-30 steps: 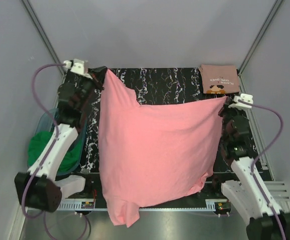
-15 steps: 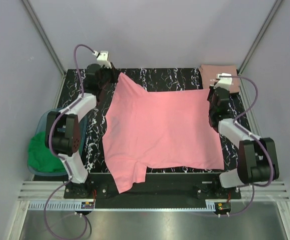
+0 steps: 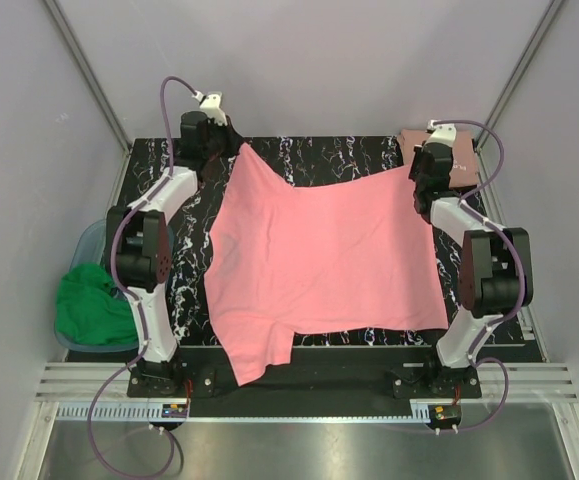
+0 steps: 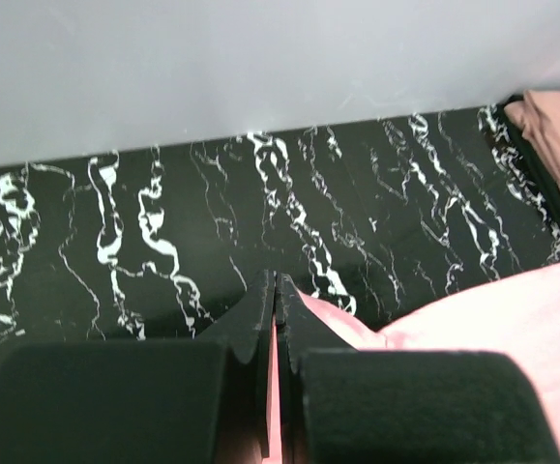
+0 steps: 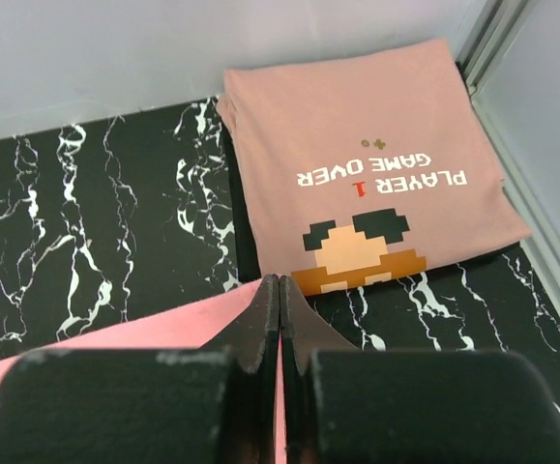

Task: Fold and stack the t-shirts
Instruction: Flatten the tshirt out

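The bright pink t-shirt (image 3: 324, 255) is spread over the black marbled table (image 3: 329, 155), its far corners held up, one sleeve hanging past the front edge. My left gripper (image 3: 237, 150) is shut on its far left corner; pink cloth shows between the jaws in the left wrist view (image 4: 274, 387). My right gripper (image 3: 416, 170) is shut on its far right corner, with pink cloth (image 5: 144, 333) trailing left. The salmon t-shirt (image 5: 367, 184) lies folded at the far right corner, with white lettering and a dark-and-orange print; it also shows in the top view (image 3: 461, 150), partly hidden by my right arm.
A clear bin (image 3: 87, 250) holding green cloth (image 3: 89, 305) stands off the table's left side. Grey walls close in the back and sides. A metal rail (image 3: 299, 405) runs along the front edge.
Both arms have stretched toward the back wall, drawing the pink t-shirt down so that its near part lies on the table while its far corners are still held up. The grippers stay shut on its corners.
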